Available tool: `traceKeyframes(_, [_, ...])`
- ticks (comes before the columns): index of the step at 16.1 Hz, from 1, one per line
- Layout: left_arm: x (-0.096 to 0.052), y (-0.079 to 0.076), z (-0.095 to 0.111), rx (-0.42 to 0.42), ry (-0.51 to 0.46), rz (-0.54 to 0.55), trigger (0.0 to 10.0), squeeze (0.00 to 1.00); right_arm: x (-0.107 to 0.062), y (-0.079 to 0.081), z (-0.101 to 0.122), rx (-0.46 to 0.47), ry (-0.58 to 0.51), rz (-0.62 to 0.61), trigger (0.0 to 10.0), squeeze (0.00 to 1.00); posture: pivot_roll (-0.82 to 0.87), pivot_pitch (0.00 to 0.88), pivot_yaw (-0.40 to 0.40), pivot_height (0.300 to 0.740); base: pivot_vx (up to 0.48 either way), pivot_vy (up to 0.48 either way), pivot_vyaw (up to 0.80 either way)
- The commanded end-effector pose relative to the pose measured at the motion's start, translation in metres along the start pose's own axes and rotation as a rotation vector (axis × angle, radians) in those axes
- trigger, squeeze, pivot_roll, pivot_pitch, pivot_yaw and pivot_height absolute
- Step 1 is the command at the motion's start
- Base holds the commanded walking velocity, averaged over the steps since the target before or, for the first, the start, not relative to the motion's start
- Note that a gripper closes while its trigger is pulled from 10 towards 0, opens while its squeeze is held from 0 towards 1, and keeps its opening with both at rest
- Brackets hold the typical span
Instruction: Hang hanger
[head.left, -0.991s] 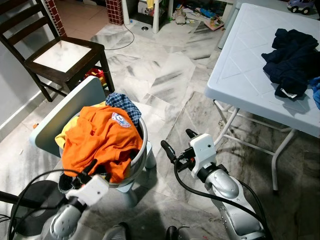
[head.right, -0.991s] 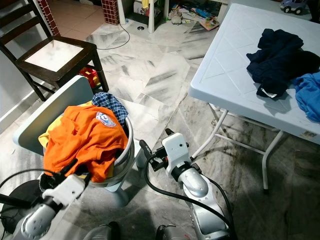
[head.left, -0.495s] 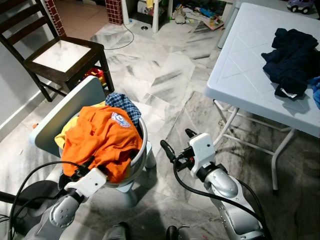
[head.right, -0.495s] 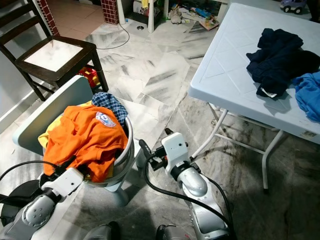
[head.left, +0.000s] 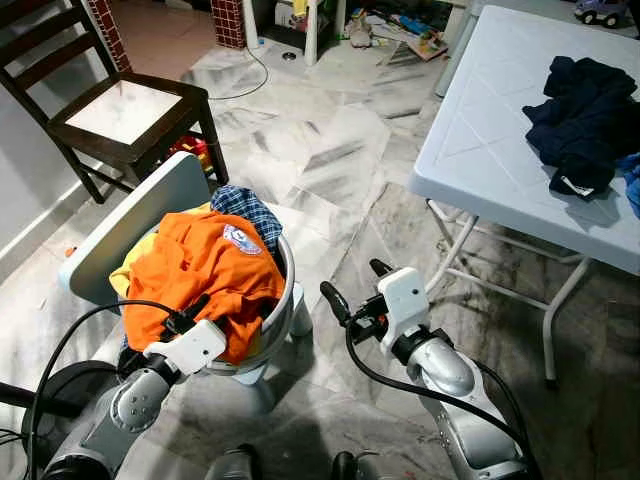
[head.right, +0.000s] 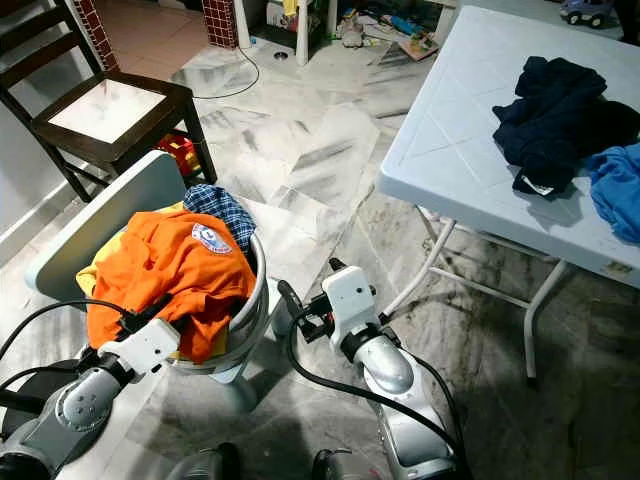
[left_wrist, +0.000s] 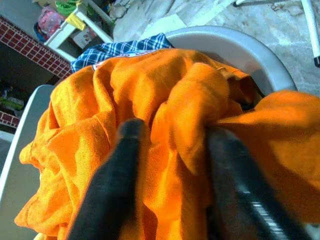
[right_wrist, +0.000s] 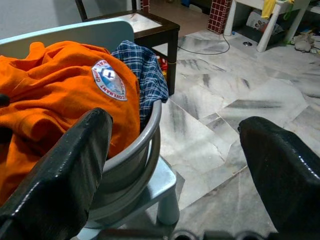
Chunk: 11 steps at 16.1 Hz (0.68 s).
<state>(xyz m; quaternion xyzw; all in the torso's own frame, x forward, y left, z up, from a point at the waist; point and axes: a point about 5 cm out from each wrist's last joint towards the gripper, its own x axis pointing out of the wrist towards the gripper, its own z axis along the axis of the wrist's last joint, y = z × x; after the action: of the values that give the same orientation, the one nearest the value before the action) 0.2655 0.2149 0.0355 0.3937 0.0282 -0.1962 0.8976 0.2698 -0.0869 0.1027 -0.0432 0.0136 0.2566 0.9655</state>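
A grey laundry basket holds a crumpled orange shirt with a round badge, and a blue plaid cloth lies behind it. My left gripper is at the near edge of the pile. In the left wrist view its open fingers straddle a fold of the orange shirt. My right gripper hangs open over the floor just right of the basket, holding nothing. In the right wrist view it faces the basket rim.
The basket rests on a small pale chair. A dark wooden chair stands behind it. On the right, a white folding table carries dark navy clothes and a blue cloth. A black round base sits at lower left. Marble floor lies between.
My left gripper has moved forward to the orange shirt, its fingers now over a fold. The right arm has hardly moved.
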Motion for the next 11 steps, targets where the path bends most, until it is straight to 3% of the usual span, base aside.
traceKeyframes(1, [-0.0013, -0.0041, -0.0043, -0.006, 0.035, -0.052, 2.0, 0.0, -0.0003, -0.0007, -0.0011, 0.004, 0.005, -0.008, 10.0, 0.0, -0.02, 0.181, -0.018, 0.74, 0.0, 0.0, 0.0])
traceKeyframes(2, [-0.0005, -0.0049, -0.0037, -0.007, 0.038, -0.063, 2.4, 0.0, -0.0003, -0.0006, -0.0012, 0.004, 0.005, -0.008, 10.0, 0.0, -0.02, 0.181, -0.018, 0.74, 0.0, 0.0, 0.0])
traceKeyframes(3, [0.0001, -0.0055, -0.003, -0.003, 0.037, -0.075, 6.9, 0.0, -0.0005, -0.0005, -0.0013, 0.003, 0.006, -0.008, 10.0, 0.0, -0.02, 0.18, -0.018, 0.74, 0.0, 0.0, 0.0])
traceKeyframes(4, [0.0007, -0.0072, -0.0029, 0.001, 0.042, -0.104, 10.0, 0.0, -0.0006, -0.0006, -0.0015, 0.003, 0.006, -0.009, 10.0, 0.0, -0.02, 0.18, -0.018, 0.74, 0.0, 0.0, 0.0])
traceKeyframes(8, [-0.0025, -0.0084, -0.0074, -0.004, 0.085, -0.138, 10.0, 0.0, -0.0011, -0.0007, -0.002, 0.004, 0.006, -0.015, 10.0, 0.0, -0.02, 0.181, -0.011, 0.74, 0.0, 0.0, 0.0])
traceKeyframes(9, [-0.0043, -0.0073, -0.0083, -0.024, 0.087, -0.128, 10.0, 0.31, -0.0015, -0.0003, -0.002, 0.005, 0.006, -0.014, 10.0, 0.0, -0.02, 0.183, -0.011, 0.74, 0.0, 0.0, 0.0])
traceKeyframes(10, [-0.0049, -0.0065, -0.009, -0.02, 0.093, -0.124, 10.0, 1.0, -0.0017, -0.0002, -0.0021, 0.005, 0.007, -0.014, 10.0, 0.0, -0.02, 0.183, -0.01, 0.74, 0.0, 0.0, 0.0])
traceKeyframes(11, [-0.0051, -0.0065, -0.0092, -0.013, 0.097, -0.129, 10.0, 1.0, -0.0019, -0.0001, -0.0023, 0.005, 0.007, -0.014, 10.0, 0.0, -0.02, 0.183, -0.01, 0.74, 0.0, 0.0, 0.0])
